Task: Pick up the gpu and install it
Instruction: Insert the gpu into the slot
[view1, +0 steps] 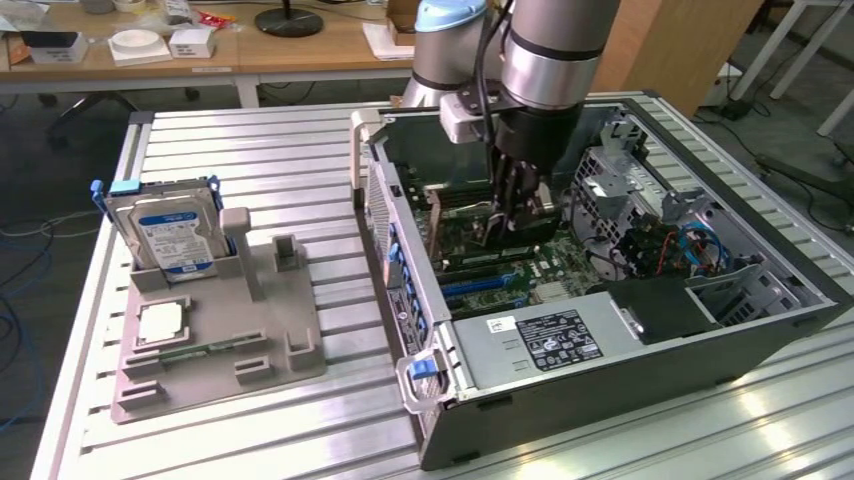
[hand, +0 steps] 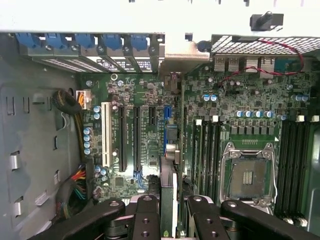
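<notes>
The gpu (hand: 168, 195) is being gripped edge-on by the clenched tool (hand: 172, 220) inside the case (view1: 601, 360). Its long axis is lying along the motherboard (hand: 150, 100) slots, directly below the tool, bracket end toward the case's rear wall. Seating cannot be told.

One arm (view1: 547, 50), one case (view1: 641, 370), one gpu (hand: 168, 187), one hard drive (view1: 167, 235), one tray (view1: 274, 320), one chip (view1: 160, 322), one memory stick (view1: 203, 352), one socket (hand: 248, 175), one white slot (hand: 105, 135) and five blue clips (hand: 82, 41) are showing.

The card (hand: 168, 200) stands over the motherboard (hand: 150, 95) inside the case (view1: 601, 400), to the exterior view's right of the drive holder (view1: 254, 340).
</notes>
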